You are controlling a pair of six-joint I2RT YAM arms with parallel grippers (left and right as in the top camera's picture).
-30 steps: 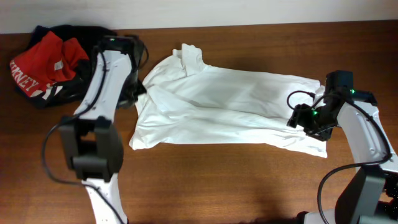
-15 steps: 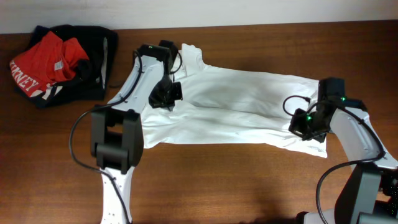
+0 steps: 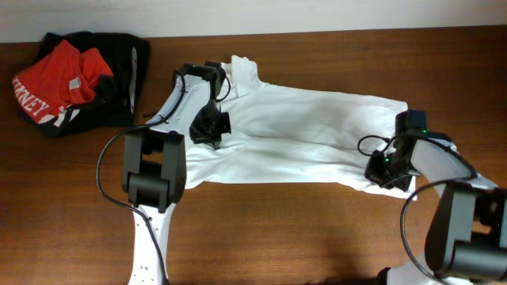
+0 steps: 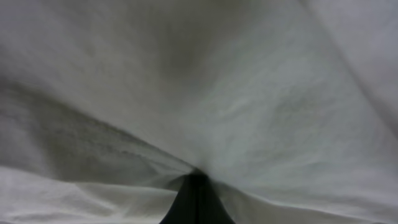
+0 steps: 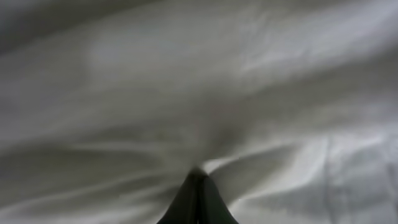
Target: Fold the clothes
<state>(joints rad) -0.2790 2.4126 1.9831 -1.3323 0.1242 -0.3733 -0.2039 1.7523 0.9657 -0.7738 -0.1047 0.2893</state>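
The clothes [image 3: 301,127], a white T-shirt, lie spread across the middle of the wooden table [image 3: 277,229], collar towards the back left. My left gripper [image 3: 209,131] rests on the shirt's left part, near the shoulder. In the left wrist view its dark fingertips [image 4: 198,186] are shut, with white cloth [image 4: 249,93] puckered round them. My right gripper [image 3: 379,170] sits at the shirt's lower right edge. The right wrist view shows it shut as well [image 5: 196,177], with folds of the cloth [image 5: 186,81] running into its tip.
A heap of red and black garments [image 3: 71,79] lies at the back left corner. The pale wall [image 3: 317,14] runs along the table's far edge. Bare wood shows in front of the shirt.
My left arm has swung right, from the shirt's left edge onto the shirt. My right gripper has shifted a little left and down and has shut on the cloth.
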